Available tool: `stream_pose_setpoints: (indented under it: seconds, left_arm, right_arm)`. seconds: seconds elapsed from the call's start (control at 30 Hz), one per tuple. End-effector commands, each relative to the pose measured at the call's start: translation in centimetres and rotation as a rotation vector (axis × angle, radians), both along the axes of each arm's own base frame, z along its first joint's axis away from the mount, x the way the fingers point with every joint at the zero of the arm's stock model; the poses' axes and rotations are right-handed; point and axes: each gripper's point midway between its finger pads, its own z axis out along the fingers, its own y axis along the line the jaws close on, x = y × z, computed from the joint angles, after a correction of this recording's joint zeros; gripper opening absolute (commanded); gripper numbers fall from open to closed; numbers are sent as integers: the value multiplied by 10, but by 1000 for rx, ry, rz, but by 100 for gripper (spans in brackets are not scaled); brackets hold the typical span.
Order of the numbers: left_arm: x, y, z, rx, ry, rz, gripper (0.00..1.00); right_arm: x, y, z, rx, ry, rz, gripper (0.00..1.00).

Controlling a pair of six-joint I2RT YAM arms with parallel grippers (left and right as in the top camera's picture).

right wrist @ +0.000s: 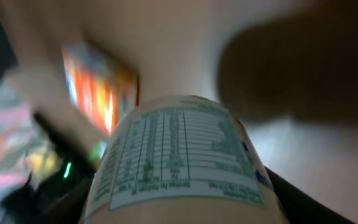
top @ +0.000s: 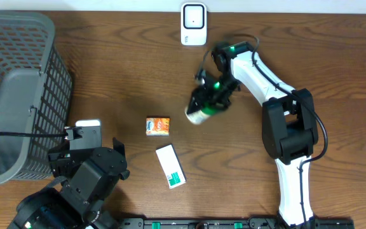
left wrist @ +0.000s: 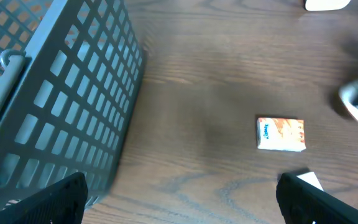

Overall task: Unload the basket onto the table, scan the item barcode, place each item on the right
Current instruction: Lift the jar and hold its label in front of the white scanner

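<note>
White bottle (top: 199, 115) held, unscanned.
Right jaws grasp it short of scanner (top: 194, 24) at table's far edge; left jaws released.

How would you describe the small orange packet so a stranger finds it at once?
From the grey basket on the left of the table, look right to the middle. A small packet lies there, next to a longer box. It alone is bright orange; the box is white and green.
</note>
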Motion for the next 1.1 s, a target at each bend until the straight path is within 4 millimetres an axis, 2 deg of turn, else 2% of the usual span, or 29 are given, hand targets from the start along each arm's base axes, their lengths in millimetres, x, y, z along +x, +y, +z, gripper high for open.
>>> stream_pose_setpoints:
  seconds: [0.0,0.17,0.27,0.37,0.47,0.63,0.87,0.97,1.07]
  left_arm:
    - [0,3,3,-1,-9,14,97]
    - [0,3,3,-1,-9,14,97]
    - [0,3,3,-1,-9,14,97]
    - [0,3,3,-1,-9,14,97]
    - [0,3,3,-1,-9,14,97]
    - [0,3,3,-1,-9,14,97]
    - [0,3,3,-1,-9,14,97]
    - [0,3,3,-1,-9,14,97]
    - [0,3,3,-1,-9,14,97]
  right_arm:
    - [33,1,17,-35,-133,-86,28]
    - [96,-11,23,-155,-420,-152,29]
    - [134,-11,33,-201,-605,-195,31]
    - [163,-11,46,-242,-755,-243,29]
    - [183,-9,59,-260,-865,-286,26]
    - [208,-12,81,-285,-1003,-352,30]
    - [240,-16,118,-292,-1215,-418,29]
    - [251,-16,127,-283,-1276,-457,31]
    - [258,-13,126,-264,-1304,-473,32]
